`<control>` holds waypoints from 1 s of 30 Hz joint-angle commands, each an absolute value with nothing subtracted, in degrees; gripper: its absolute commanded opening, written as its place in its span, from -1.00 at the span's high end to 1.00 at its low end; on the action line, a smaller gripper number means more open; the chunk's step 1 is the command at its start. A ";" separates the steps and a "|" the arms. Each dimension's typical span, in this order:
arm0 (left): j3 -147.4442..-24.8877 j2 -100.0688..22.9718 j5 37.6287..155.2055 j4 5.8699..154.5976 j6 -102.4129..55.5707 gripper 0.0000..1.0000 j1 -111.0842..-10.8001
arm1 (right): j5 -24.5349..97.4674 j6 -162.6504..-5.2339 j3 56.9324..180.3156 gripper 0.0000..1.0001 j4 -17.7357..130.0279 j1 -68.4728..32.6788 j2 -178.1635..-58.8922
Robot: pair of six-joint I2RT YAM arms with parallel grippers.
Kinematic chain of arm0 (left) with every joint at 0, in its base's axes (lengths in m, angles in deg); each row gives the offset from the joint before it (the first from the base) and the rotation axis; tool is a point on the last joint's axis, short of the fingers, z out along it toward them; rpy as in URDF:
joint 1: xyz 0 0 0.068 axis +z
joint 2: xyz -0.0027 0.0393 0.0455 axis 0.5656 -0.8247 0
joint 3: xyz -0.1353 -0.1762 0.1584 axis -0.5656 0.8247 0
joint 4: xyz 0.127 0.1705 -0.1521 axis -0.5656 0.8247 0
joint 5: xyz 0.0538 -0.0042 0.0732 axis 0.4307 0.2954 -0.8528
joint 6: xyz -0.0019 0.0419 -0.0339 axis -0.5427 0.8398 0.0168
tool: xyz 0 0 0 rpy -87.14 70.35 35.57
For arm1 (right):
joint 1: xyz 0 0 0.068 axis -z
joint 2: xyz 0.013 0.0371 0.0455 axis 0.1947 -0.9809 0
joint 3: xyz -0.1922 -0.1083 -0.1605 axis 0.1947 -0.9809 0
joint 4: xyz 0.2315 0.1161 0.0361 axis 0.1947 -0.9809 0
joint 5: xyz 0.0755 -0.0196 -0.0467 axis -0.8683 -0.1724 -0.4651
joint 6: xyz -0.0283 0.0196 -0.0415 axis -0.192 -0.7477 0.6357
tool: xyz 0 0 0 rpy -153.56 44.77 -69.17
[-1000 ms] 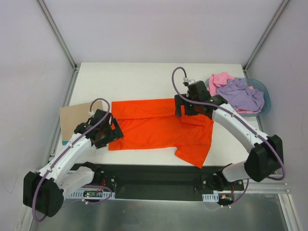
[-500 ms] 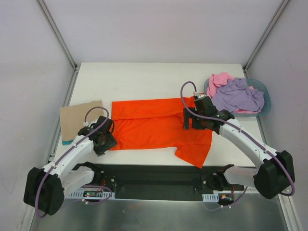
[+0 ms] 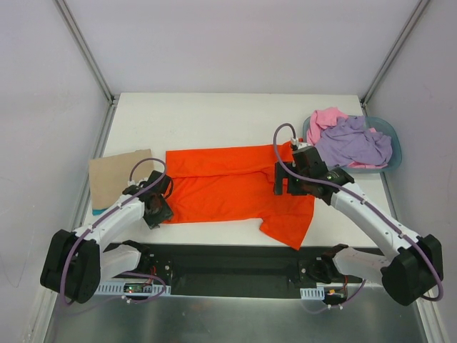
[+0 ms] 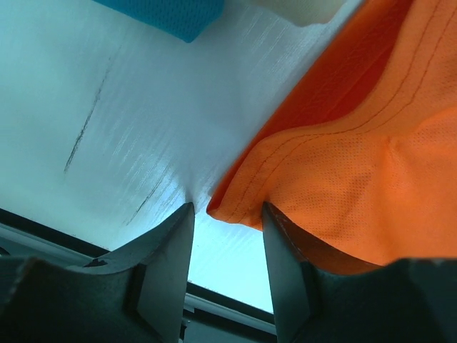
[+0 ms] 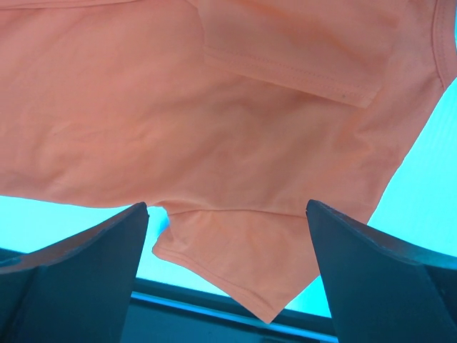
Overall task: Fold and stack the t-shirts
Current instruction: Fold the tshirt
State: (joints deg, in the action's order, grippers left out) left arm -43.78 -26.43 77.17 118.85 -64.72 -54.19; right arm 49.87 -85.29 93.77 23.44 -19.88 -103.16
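Orange shirt: the large bright orange cloth t-shirt (image 3: pixel 235 189) lies spread on the white table top (image 3: pixel 214 121), toward the near edge, between the two arms.
Left gripper (image 3: pixel 158 207): low at the shirt's left near corner. In the wrist view its jaws stand a narrow gap apart, with the hem corner (image 4: pixel 235 207) lying in that gap. No pinch is visible.
Right gripper (image 3: pixel 285 179): above the shirt's right part, with its fingers (image 5: pixel 93 257) spread wide and holding nothing.
Other shirts: the crumpled lilac-purple t-shirt (image 3: pixel 355 139) and the pink t-shirt (image 3: pixel 325 118) are heaped in the blue-grey plastic basin (image 3: pixel 395 146) at far right.
Left side: a flat tan sheet (image 3: pixel 114 175) lies beside the orange shirt.
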 commanded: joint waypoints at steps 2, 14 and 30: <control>-42.39 -27.92 77.26 115.21 -63.70 0.23 -52.90 | 47.89 -86.27 92.65 -0.94 22.38 -19.80 -100.03; -40.45 -27.04 79.81 111.96 -62.64 1.00 -51.58 | 42.02 -86.18 88.97 -0.94 15.43 -20.58 -93.97; -39.57 -22.82 81.92 112.04 -63.26 1.00 -51.58 | 42.79 -95.85 80.96 -0.76 8.93 -44.14 -100.72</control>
State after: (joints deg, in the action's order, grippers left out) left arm -41.18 -23.04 80.52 112.27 -62.65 -51.96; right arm 43.16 -92.04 82.50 11.18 -43.01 -99.66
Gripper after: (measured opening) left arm 0.012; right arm 0.913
